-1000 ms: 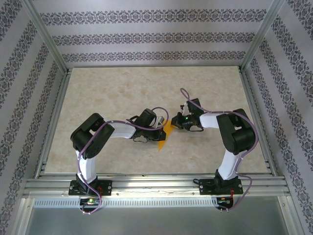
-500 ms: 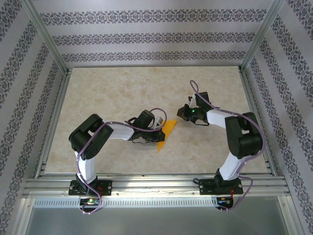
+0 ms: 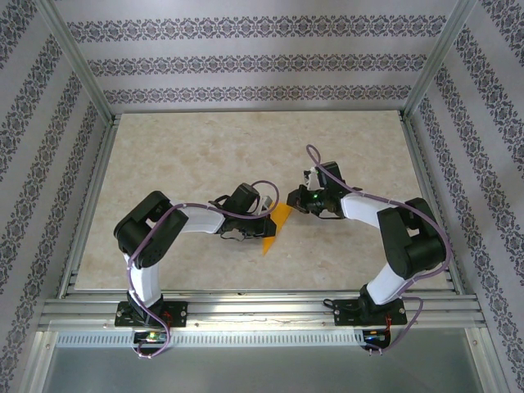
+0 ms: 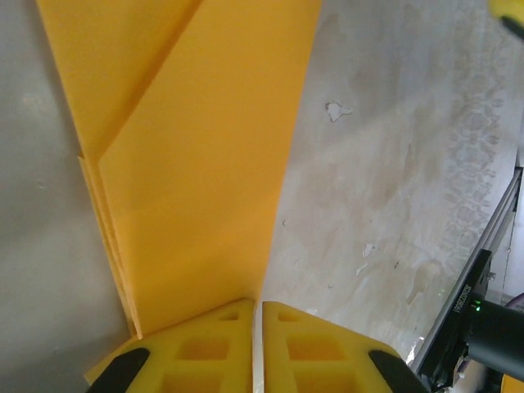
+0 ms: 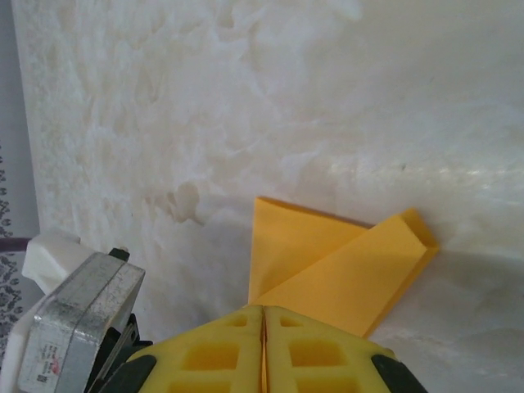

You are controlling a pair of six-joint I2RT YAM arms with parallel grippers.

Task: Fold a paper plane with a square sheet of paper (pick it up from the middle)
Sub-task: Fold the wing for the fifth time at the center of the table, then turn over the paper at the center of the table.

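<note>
The orange paper [image 3: 277, 228] lies on the table between the arms, folded into a narrow layered wedge. In the left wrist view the paper [image 4: 196, 164] stretches away from my left gripper [image 4: 258, 304]; its long straight edge runs down to the slit between the shut fingers. Seen from above, the left gripper [image 3: 268, 219] rests low at the paper's left side. My right gripper [image 3: 293, 202] is at the paper's upper right corner. In the right wrist view the folded paper [image 5: 344, 262] meets the tips of the right gripper [image 5: 264, 309], whose fingers are pressed together.
Pale marble table [image 3: 188, 155] inside an aluminium frame [image 3: 246, 303], with patterned walls all round. The left arm's metal wrist part [image 5: 74, 319] shows beside the right fingers. The right arm's black body [image 4: 483, 327] sits close to the left gripper's right.
The right gripper pulled back up and to the right from the paper half a second ago, then returned to the paper's upper corner. The left gripper and paper hardly moved.
</note>
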